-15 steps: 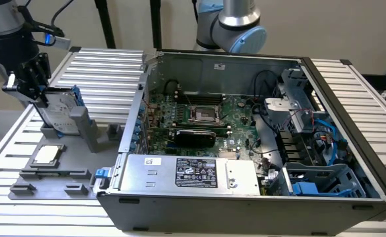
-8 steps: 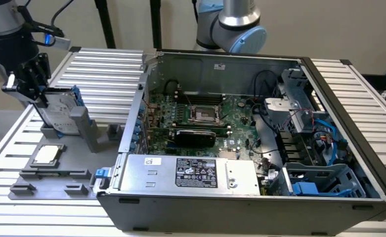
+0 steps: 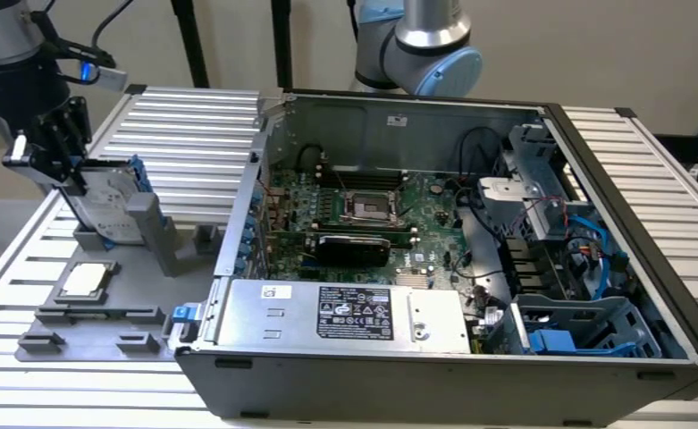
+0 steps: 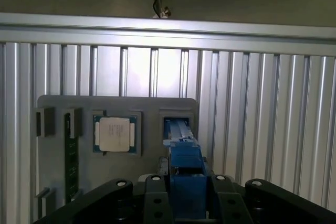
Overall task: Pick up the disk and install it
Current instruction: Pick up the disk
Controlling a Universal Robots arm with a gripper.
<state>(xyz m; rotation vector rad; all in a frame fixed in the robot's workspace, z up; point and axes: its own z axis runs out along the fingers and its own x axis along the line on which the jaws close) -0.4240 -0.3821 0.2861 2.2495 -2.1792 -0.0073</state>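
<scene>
end effector: clamped on flat silver-grey metal disk in blue plastic frame;
disk: upright at grey plastic holder

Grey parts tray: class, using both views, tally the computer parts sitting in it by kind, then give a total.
disk, upright in its blue frame: 1
square silver CPU chip: 1
narrow green circuit board, likely a memory stick: 1
Total: 3
</scene>
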